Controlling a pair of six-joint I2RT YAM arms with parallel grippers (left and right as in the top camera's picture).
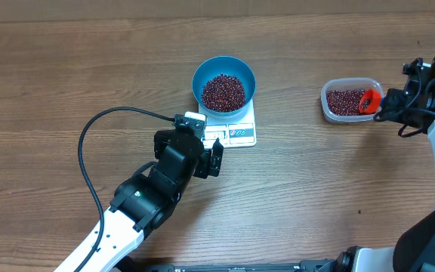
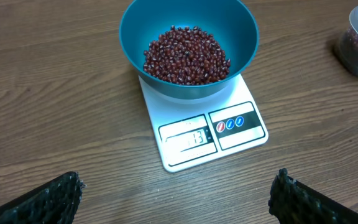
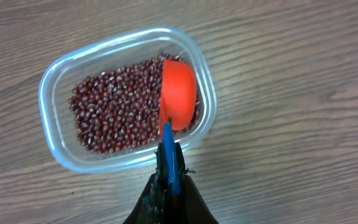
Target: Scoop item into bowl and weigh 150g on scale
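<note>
The blue bowl (image 1: 202, 75) stands on the white scale (image 1: 240, 134) and holds a heap of dark red beans (image 1: 223, 91). My left gripper (image 1: 205, 140) hovers just in front of the scale's display edge, open and with nothing in it. In the left wrist view its fingers (image 2: 61, 196) stand wide apart below the scale (image 2: 229, 134) and the bowl (image 2: 241, 37). My right gripper (image 3: 168, 180) is shut on the blue handle of an orange-red scoop (image 3: 178, 102). The scoop's cup lies over the beans (image 3: 117, 112) in a clear tub (image 3: 45, 106).
The clear tub (image 1: 325, 106) sits at the far right of the wooden table, with the scoop (image 1: 368, 100) and my right gripper (image 1: 384, 109) at its right end. A black cable (image 1: 85, 143) loops through the air from the left gripper back to the left arm.
</note>
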